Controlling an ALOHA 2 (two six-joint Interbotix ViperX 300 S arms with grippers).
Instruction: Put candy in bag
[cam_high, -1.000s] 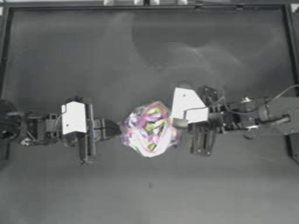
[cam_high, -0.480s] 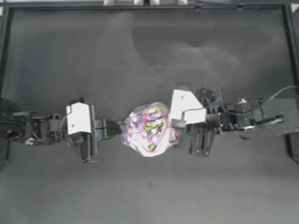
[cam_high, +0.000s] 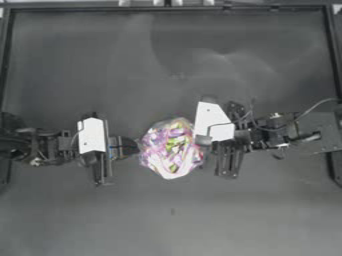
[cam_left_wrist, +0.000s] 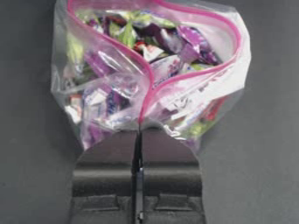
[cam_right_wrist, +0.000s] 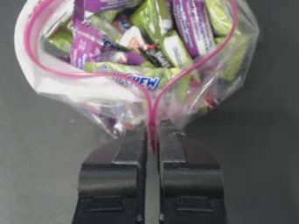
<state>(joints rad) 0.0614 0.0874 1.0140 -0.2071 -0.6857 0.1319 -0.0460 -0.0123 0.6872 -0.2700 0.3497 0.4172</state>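
Bag (cam_high: 171, 149), near the tabletop's (cam_high: 171, 60) middle, is pinched at opposite ends of its pink seal by left gripper (cam_left_wrist: 139, 127) and right gripper (cam_right_wrist: 152, 133), mouth open.

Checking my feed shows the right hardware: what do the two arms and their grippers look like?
Both arms are dark metal linkages, each carrying a white block near the wrist. The left gripper and right gripper have matte black, flat fingers with rounded shoulders. Thin cables loop along the right arm. No readable markings show.
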